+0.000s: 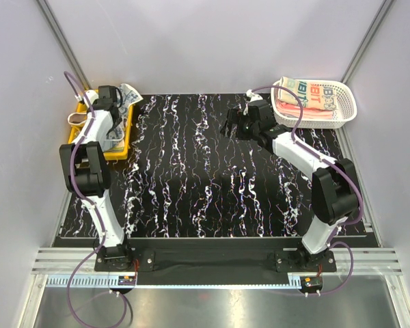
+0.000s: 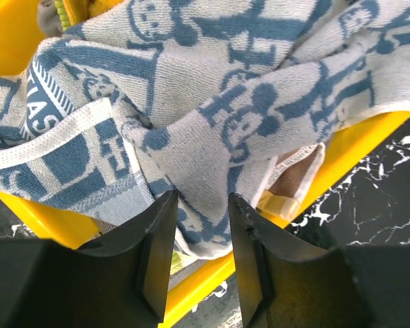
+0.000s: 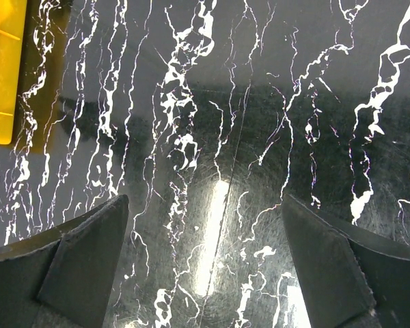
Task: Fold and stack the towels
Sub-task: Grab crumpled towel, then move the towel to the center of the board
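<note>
A pale blue-white towel (image 2: 212, 102) with blue figures lies crumpled in the yellow tray (image 2: 212, 277) at the table's far left (image 1: 128, 96). My left gripper (image 2: 201, 198) reaches into that tray (image 1: 113, 96). Its jaws stand partly closed around a hanging fold of this towel, and the cloth fills the gap at the tips. My right gripper (image 3: 205, 205) hangs wide open over bare table, left of the basket (image 1: 236, 123), with nothing between its fingers. Folded towels sit in the white basket (image 1: 345, 102): a cream letter-block one (image 1: 314, 92) on top, pink ones (image 1: 294, 111) under it.
The yellow tray (image 1: 116, 150) sits at the left edge of the black marbled tabletop (image 1: 205, 178). Its corner shows in the right wrist view (image 3: 3, 68). A tan cloth edge with a label (image 2: 294, 181) peeks from under the blue-white towel. Grey walls close in on the table.
</note>
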{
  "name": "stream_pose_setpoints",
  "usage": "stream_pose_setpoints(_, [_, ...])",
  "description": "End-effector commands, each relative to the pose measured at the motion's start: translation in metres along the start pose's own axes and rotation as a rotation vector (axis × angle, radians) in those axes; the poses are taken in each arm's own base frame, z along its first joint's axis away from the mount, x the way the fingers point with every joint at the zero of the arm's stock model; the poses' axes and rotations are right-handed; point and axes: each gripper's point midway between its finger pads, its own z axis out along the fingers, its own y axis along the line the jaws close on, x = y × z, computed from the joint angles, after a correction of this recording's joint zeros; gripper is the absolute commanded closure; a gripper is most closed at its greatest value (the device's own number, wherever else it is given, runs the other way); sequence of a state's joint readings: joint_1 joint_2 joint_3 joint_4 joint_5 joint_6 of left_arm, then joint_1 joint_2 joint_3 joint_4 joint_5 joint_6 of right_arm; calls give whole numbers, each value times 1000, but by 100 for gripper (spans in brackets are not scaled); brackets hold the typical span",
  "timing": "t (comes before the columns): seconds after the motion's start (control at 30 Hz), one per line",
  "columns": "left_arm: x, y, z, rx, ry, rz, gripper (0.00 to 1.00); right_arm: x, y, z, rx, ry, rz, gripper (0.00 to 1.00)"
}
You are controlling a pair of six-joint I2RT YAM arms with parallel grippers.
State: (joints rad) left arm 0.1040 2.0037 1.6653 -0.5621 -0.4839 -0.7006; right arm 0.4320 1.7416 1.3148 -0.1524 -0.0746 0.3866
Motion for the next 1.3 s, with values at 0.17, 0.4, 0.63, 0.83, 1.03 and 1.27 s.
stream_pose_setpoints(0.17, [-6, -6, 9, 8, -6, -17, 62, -36, 21, -24, -64, -105, -6, 0])
stream_pose_setpoints(0.4, [-24, -15, -12, 68, -35, -48, 100, -36, 22, -26, -65, -109, -10, 0])
stream_pose_setpoints(0.63, [-59, -26, -65, 176, -134, -57, 100, -37, 24, -27, -74, -113, -8, 0])
stream_pose_setpoints(0.83, [-82, -43, -106, 273, -183, -37, 100, -35, 24, -25, -77, -108, -9, 0])
stream_pose_setpoints(1.03, [-50, -64, -164, 371, -168, 14, 100, -36, 20, -22, -57, -106, -11, 0])
stream_pose_setpoints(1.27, [86, -83, -245, 559, -18, 120, 100, -36, 9, -28, 21, -88, 1, 0])
